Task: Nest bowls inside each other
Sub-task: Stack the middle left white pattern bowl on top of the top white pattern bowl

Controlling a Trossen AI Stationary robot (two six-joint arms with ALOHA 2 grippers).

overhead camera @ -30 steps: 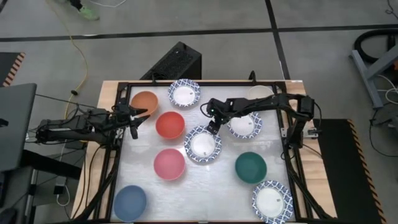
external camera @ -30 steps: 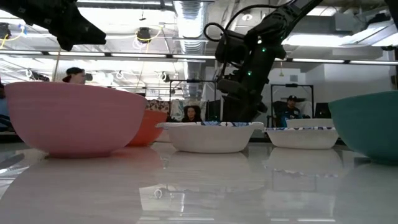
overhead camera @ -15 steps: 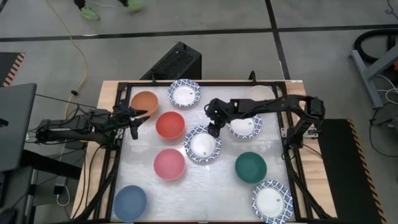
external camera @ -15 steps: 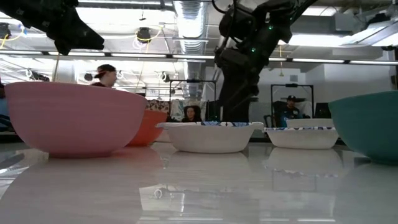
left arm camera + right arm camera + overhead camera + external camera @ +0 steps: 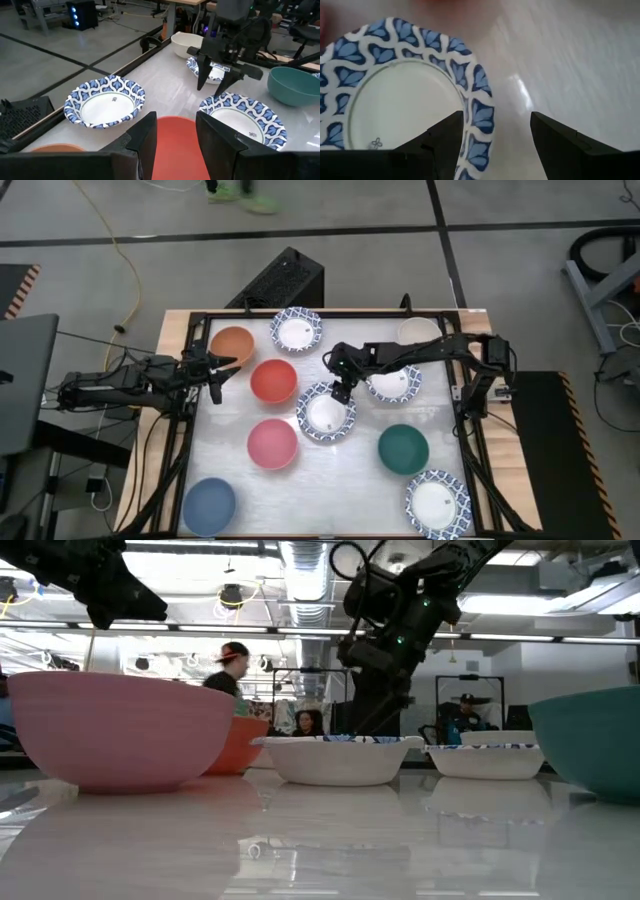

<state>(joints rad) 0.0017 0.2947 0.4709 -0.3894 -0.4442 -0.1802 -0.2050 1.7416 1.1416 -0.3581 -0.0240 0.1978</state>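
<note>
Your right gripper part open over rim of centre patterned bowl — bowl upright, round; red bowl left, left gripper part-open.

right pincer raised slightly over patterned bowl's rim, person walked rightward

Grey floor, yellow cable
</note>
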